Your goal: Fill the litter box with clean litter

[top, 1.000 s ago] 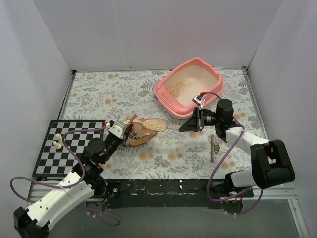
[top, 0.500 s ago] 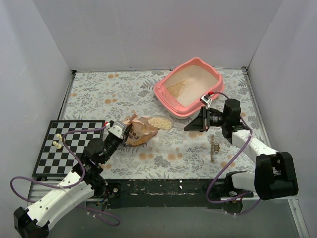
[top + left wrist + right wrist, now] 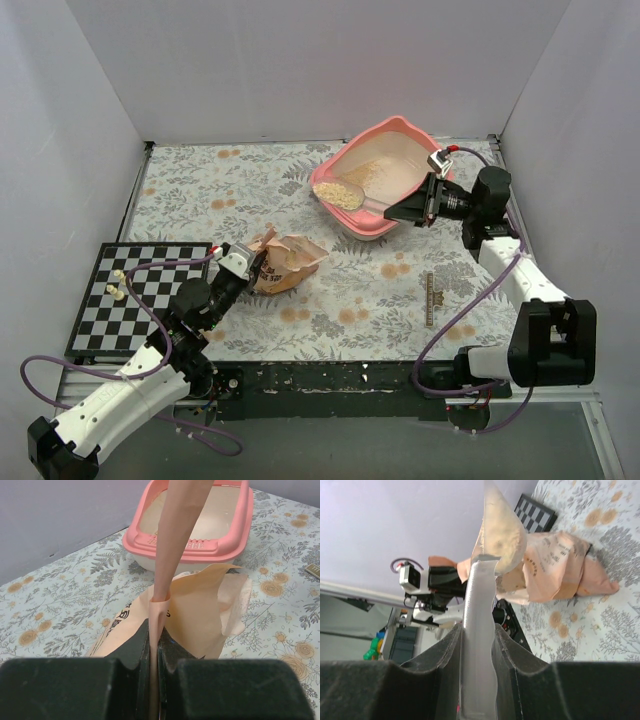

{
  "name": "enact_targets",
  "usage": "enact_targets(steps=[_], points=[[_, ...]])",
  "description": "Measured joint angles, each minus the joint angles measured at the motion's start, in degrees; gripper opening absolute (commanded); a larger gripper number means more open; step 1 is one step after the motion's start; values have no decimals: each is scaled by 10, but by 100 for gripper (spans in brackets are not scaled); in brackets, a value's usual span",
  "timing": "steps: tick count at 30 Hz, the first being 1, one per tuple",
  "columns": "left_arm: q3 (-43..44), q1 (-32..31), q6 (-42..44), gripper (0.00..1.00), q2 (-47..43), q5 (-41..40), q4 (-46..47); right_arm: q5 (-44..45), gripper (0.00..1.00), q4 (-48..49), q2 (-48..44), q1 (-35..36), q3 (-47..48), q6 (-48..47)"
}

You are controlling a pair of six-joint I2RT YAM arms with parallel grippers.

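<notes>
While left fingers pinch the bag, right fingers clamp the scoop, handle half-hidden.

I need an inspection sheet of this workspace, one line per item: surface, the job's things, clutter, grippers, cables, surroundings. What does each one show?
Surface: floral table cover, flat.
Job's things: pink litter box at far right, with some clean litter inside; a clear scoop, heaped with litter, is over its near-left end; an orange bag lies in the middle, open.
Clutter: checkerboard at near left with small pale pieces; thin dark strip at near right.
Grippers: left gripper shut on the bag's edge; right gripper shut on the scoop's handle.
Cables: purple cables on both arms, one crossing the checkerboard.
Surroundings: plain white walls on three sides.
</notes>
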Motion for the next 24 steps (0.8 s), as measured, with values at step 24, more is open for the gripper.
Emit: enact_targets(steps=[24], points=[[0,0,-1,0,-9,-4,-3,282,1,-454,308,-106,422,-273]])
